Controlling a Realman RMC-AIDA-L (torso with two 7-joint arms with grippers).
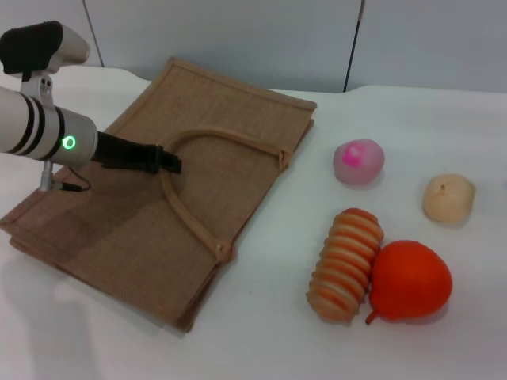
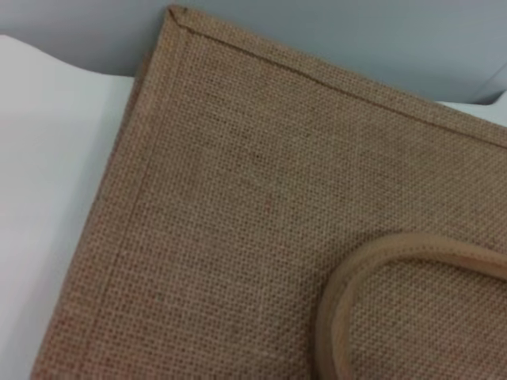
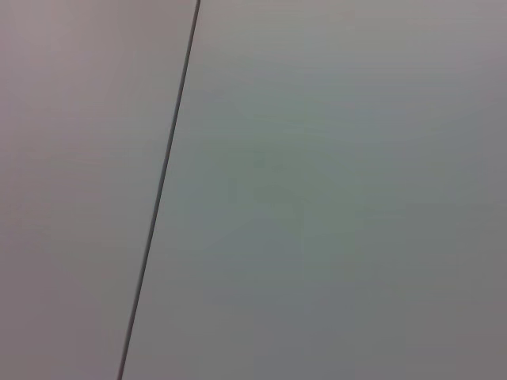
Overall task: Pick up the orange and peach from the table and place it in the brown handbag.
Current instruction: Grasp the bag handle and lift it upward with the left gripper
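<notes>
The left gripper [image 1: 168, 161] reached in from the upper left of the head view and hung low over the flat brown handbag [image 1: 119, 222], its dark tip right at the arch of the upper handle [image 1: 230, 141]; whether its fingers were parted or closed on anything could not be told, and the rule against guessing holds here; the left wrist view showed only jute weave, a folded corner and a curve of that handle. The right gripper was nowhere in the pictures, its wrist camera facing a blank wall.

Outward from there, the fruits sat on the white table [image 1: 269, 340] in the right half of the frame, well apart from the bag; the peach [image 1: 358, 161] lay right of centre, the orange [image 1: 409, 281] at lower right, touching a ribbed striped item [image 1: 345, 264], with a pale beige fruit [image 1: 448, 197] near the right edge.

The bag lay collapsed, its mouth shut flat; likely the handle must be lifted first. The risks: the handle could slip from a shallow pinch; the orange, round and glossy, could roll when its ribbed neighbour is nudged; the beige fruit could be mistaken for the peach.
</notes>
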